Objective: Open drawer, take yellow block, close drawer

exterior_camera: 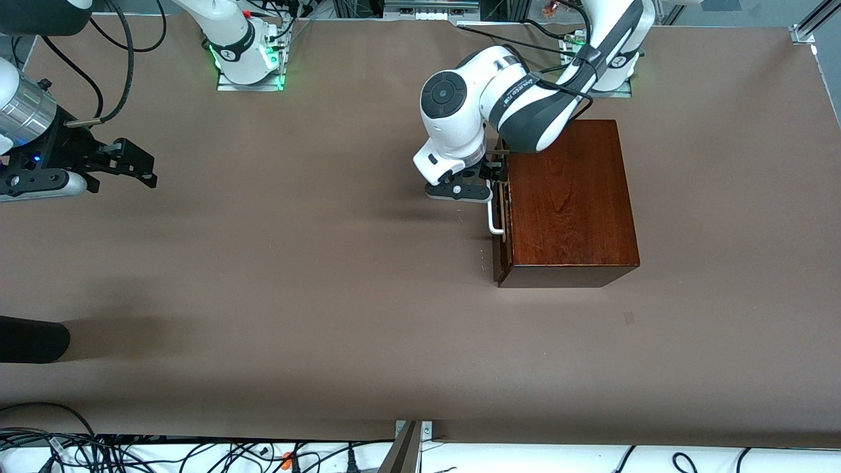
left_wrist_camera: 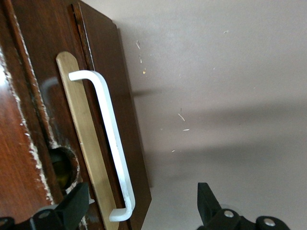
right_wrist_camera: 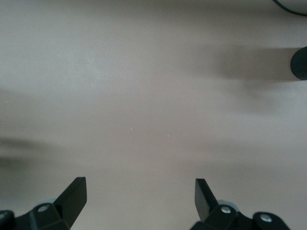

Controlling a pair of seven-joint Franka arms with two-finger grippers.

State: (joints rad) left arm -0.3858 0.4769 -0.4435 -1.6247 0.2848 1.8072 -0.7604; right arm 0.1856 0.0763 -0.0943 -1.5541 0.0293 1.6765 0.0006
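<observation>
1. A wide brown table (exterior_camera: 263, 295) fills the front view, with two arm bases along its edge farthest from the front camera and loose cables past the nearest edge.
2. One right gripper (exterior_camera: 135, 164) hangs over the table's edge at the right arm's end, fingers spread apart and holding nothing. The right wrist view shows only bare tabletop between its fingertips (right_wrist_camera: 74, 194). This arm waits, seemingly parked clear so the other arm has room.
3. One left gripper (exterior_camera: 491, 176) sits at the drawer front, well above the table and pointing almost straight down. I judge it is lining up to take the handle. In the left wrist view its fingers (left_wrist_camera: 72, 206) are spread wide, one over the wooden face and one over the table, with the bar between them and not yet pinched.
4. One white handle (left_wrist_camera: 112, 139), a U-shaped bar, stands out from the drawer (exterior_camera: 500, 217), which looks shut or almost shut, flush with the box face.
5. One dark-brown wooden box (exterior_camera: 568, 197) stands toward the left arm's end of the table, nearer the base edge than the front camera's edge, its drawer facing the right arm's end.
6. The yellow block is not visible anywhere; presumably it lies inside the closed drawer.
</observation>
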